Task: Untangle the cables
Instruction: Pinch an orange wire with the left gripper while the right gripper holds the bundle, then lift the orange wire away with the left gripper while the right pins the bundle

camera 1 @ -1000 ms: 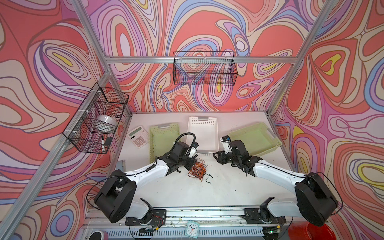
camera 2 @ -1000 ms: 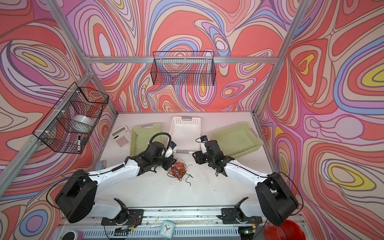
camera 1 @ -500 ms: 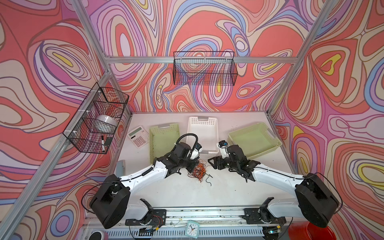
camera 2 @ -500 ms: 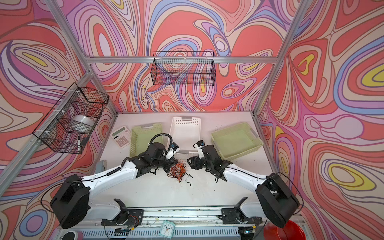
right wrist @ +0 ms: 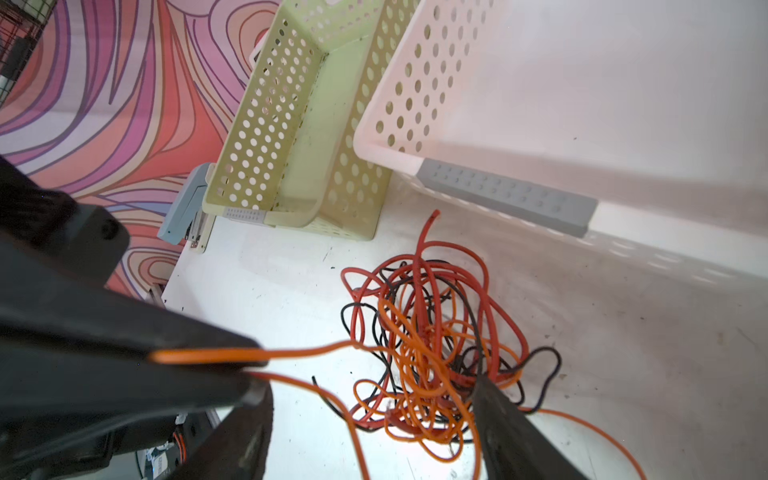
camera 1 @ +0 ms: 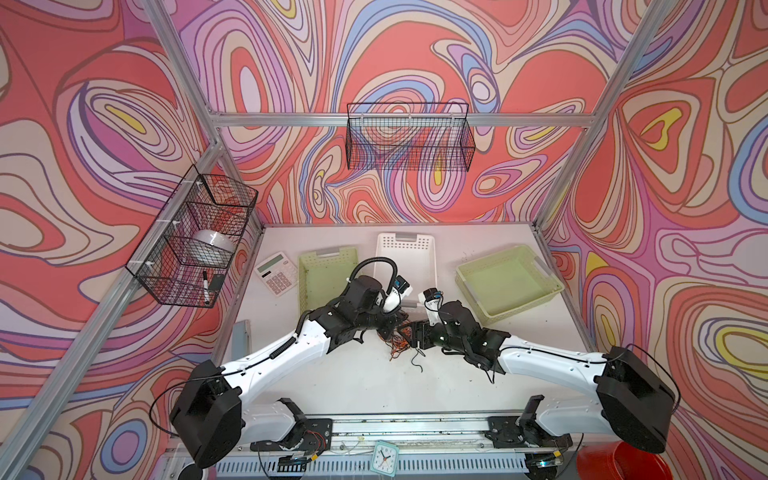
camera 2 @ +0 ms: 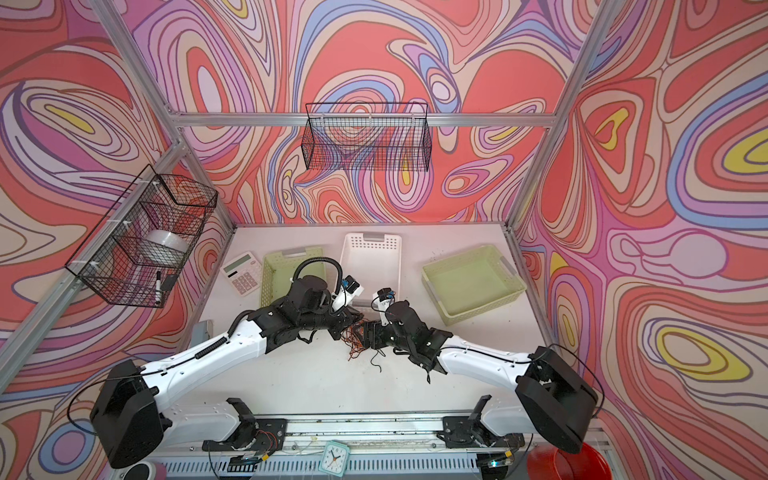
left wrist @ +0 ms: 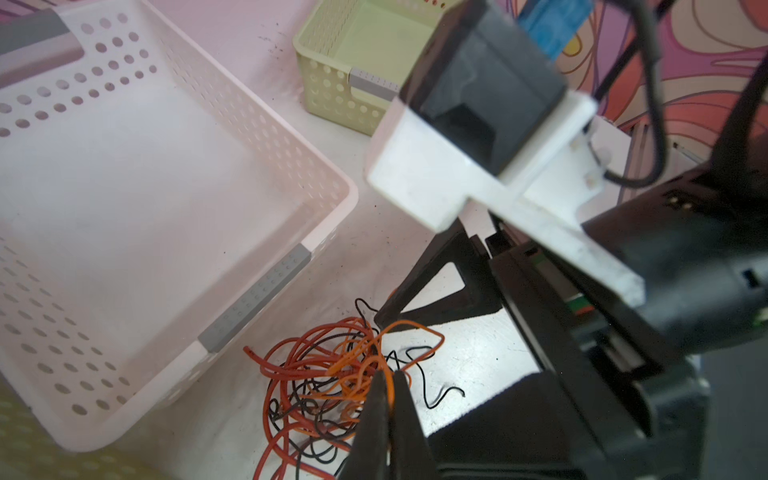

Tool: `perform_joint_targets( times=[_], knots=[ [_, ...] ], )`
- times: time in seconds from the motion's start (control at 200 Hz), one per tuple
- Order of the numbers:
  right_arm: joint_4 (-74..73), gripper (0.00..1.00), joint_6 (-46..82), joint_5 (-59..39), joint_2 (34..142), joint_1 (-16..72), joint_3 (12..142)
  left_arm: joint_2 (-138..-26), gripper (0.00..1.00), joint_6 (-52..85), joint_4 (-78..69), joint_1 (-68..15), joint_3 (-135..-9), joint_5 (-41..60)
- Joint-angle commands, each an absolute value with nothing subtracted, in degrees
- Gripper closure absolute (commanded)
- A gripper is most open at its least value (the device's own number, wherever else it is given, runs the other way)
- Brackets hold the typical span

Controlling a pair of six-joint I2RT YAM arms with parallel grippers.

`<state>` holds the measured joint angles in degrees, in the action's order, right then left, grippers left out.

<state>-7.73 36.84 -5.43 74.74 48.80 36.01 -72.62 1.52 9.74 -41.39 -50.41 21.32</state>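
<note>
The cables point(camera 1: 400, 344) point(camera 2: 356, 338) lie in one orange, red-brown and black tangle on the white table, just in front of the white basket. My left gripper point(left wrist: 388, 375) point(camera 1: 392, 328) is shut on an orange cable at the tangle's edge; in the right wrist view that strand point(right wrist: 291, 353) runs slack from its tips to the heap point(right wrist: 432, 332). My right gripper point(right wrist: 370, 415) point(camera 1: 415, 337) stands open over the tangle, one finger point(right wrist: 494, 399) touching its edge, the other point(right wrist: 245, 419) beside the left gripper. A black cable end point(left wrist: 440, 397) trails loose.
Behind the tangle stand a white basket point(camera 1: 406, 243), a narrow green basket point(camera 1: 309, 274) and a wide green tray point(camera 1: 540, 274). A calculator point(camera 1: 276, 274) and a grey stapler point(right wrist: 187, 212) lie at the left. Wire baskets hang on the walls.
Both grippers came together at the tangle. The left one shut on an orange strand; the right one moved left from beside the green tray and opened wider.
</note>
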Motion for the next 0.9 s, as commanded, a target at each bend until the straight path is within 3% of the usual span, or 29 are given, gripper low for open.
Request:
perform_joint_targets(
  times=[0.0,0.32,0.491,0.896],
  knots=[
    [-5.9,0.24,40.0,1.5,71.5,50.4,37.6,-69.8,1.00,2.2,10.3,-41.7,-51.6,24.9],
    [-2.7,0.26,33.3,7.9,67.1,50.6,36.5,-69.2,1.00,4.1,12.7,-42.5,-54.9,24.8],
    [-1.0,0.33,33.4,14.5,67.1,50.6,35.6,-70.1,1.00,5.3,16.1,-44.1,-59.5,24.6],
    [-10.1,0.44,36.6,15.2,71.1,50.6,28.8,-70.8,1.00,7.1,17.5,-45.2,-68.5,25.0]
  ],
)
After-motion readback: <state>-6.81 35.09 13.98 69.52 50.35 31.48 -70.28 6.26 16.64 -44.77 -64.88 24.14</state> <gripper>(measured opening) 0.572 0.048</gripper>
